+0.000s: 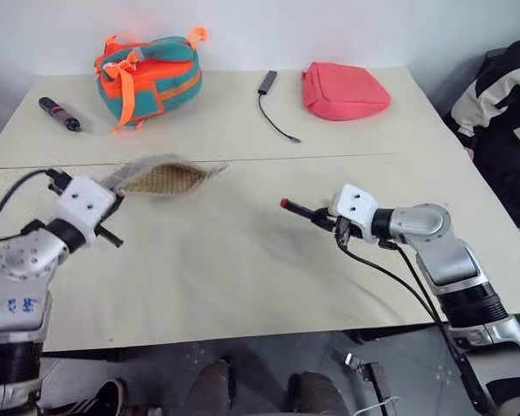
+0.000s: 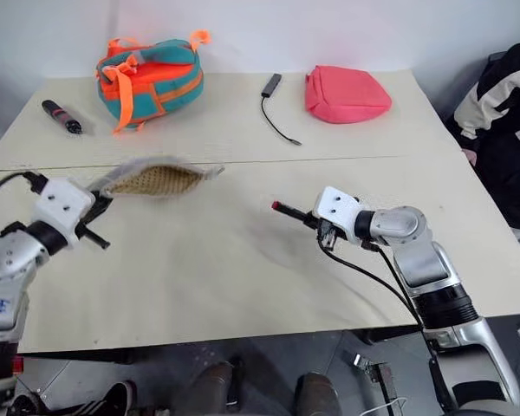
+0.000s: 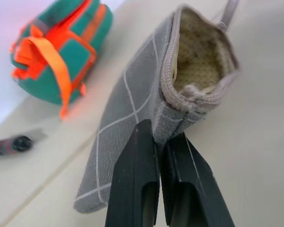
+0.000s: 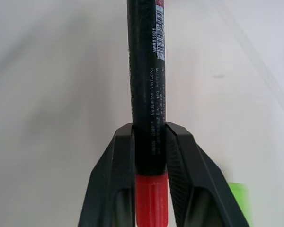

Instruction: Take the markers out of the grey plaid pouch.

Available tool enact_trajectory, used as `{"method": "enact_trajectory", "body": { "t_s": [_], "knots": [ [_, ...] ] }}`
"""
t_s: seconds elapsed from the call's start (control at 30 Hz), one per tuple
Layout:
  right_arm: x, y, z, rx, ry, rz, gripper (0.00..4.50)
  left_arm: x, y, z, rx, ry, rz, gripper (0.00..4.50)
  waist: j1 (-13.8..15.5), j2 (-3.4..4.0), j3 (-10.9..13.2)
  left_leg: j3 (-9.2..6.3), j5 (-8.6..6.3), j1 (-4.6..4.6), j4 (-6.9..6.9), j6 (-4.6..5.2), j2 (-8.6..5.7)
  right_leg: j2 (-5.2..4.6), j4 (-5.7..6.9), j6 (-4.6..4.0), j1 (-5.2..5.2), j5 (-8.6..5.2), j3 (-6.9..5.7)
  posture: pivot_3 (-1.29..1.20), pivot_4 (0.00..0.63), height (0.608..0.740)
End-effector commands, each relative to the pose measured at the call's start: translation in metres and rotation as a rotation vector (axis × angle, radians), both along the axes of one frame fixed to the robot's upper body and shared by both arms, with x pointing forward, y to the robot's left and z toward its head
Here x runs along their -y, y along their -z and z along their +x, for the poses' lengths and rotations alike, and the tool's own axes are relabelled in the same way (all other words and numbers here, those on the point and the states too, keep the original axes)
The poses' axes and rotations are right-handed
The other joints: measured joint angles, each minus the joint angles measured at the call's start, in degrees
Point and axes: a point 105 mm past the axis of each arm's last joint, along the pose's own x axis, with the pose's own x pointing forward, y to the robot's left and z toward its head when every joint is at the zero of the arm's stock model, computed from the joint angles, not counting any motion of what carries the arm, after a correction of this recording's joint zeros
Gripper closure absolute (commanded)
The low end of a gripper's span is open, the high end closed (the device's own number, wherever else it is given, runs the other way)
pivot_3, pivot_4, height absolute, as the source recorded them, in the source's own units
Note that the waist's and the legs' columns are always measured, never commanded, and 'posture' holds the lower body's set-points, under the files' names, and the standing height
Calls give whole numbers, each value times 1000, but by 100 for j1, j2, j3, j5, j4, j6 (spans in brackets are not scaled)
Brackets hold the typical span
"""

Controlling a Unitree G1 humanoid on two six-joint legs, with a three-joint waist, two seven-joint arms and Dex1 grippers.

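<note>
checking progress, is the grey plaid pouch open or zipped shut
Open: the grey plaid pouch gapes at its mouth, beige lining showing, with the left gripper pinching its end.

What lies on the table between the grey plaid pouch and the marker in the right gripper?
Bare table, seen in both eye views, between the grey plaid pouch and the marker.

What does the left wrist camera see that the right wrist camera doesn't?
Left wrist view: the flat grey plaid fabric pouch, its mouth open on beige dotted lining, pinched at one end by the left gripper; behind it, a teal-and-orange bag and a black electric screwdriver with red markings.
Right wrist view: a slim black-and-red marker clamped in the right gripper, and a bright green blur at the corner.
Both: black fingers shut on something over the cream table.
</note>
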Motion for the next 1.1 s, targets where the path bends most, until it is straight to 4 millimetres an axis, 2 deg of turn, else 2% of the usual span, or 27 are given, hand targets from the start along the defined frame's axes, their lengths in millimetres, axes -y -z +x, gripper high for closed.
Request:
{"method": "enact_trajectory", "body": {
  "t_s": [0.03, 0.17, 0.23, 0.27, 0.3, 0.5, 0.6, 0.67, 0.73, 0.8, 0.97, 1.03, 1.1],
  "knots": [
    [9, -2, 7, 71, 64, -33, 3972, 22, 5, -3, 25, 41, 9, 4500, 19, -1, 0, -1, 0, 0, 2, 0, -1, -1, 0, 0, -2, 0, 0, 0, 150, 740],
    [5, 11, 1, 25, 69, -17, 3972, 29, 17, -6, 4, 33, 13, 4500, -1, -5, -3, 5, -1, -1, 5, -1, 1, 0, 0, 0, -12, 0, 11, 0, 150, 740],
    [5, 19, -3, -20, 76, 5, 3972, 31, 21, -7, -10, 34, -22, 3959, -7, -5, -3, 8, -2, 1, 4, -1, 2, 0, 1, 0, -13, 0, 14, 0, 150, 740],
    [4, 16, -2, -31, 86, 44, 3972, 33, 22, -8, -14, 54, -36, 3769, -10, -5, -4, 9, -3, 1, 3, -1, 3, 0, 3, 0, -14, 0, 14, 0, 150, 740],
    [2, 13, -2, -32, 88, 62, 3242, 35, 22, -9, -14, 72, -37, 3496, -12, -8, -5, 9, -3, 2, 4, -1, 5, 2, 4, 0, -14, 0, 14, 0, 150, 740],
    [2, 4, -2, -53, 93, 109, 1207, 36, 16, -14, -11, 97, -100, 1531, -18, -8, -5, 15, -7, 1, 5, 0, 12, 5, 4, -2, -19, 1, 19, 0, 150, 740],
    [-3, -1, -11, -115, 59, 205, 153, 49, 23, -29, -90, 189, -180, 563, -23, -8, -5, 15, -9, 0, 4, 2, 14, 5, 6, -2, -19, 1, 20, 0, 150, 740],
    [-5, -8, -14, -119, 45, 255, 0, 57, 27, -40, -111, 221, -222, 22, -25, -8, -5, 14, -14, 1, 5, 4, 20, 5, 9, -3, -18, 2, 24, 0, 150, 740],
    [-3, -16, -19, -155, 45, 346, 0, 61, 25, -51, -122, 248, -303, 22, -23, -8, -5, 14, -16, 1, 7, 6, 21, 5, 6, -4, -17, 2, 25, 0, 150, 740],
    [0, -25, -25, -142, 22, 394, 0, 54, 16, -55, -91, 229, -378, 22, -15, -8, -5, 12, -19, 1, 11, 6, 25, 6, 4, -4, -16, 2, 26, 0, 150, 740],
    [6, -28, -49, -114, -36, 437, 0, 39, 3, -67, -80, 202, -488, 22, 6, -8, -5, 11, -43, 3, 39, 11, 31, 10, -3, -5, -10, 2, 32, 0, 150, 740],
    [8, -17, -67, -137, -76, 484, 0, 25, 2, -75, -68, 157, -510, 22, 0, -9, -6, 11, -57, 3, 51, 12, 32, 9, -5, -5, -7, 2, 38, 0, 150, 740],
    [14, 1, -83, -154, -101, 440, 0, 12, 11, -84, -91, 112, -490, 22, 0, -10, -7, 12, -64, 4, 52, 15, 34, 11, -11, -4, -5, 2, 43, 0, 150, 740]
  ]
}}
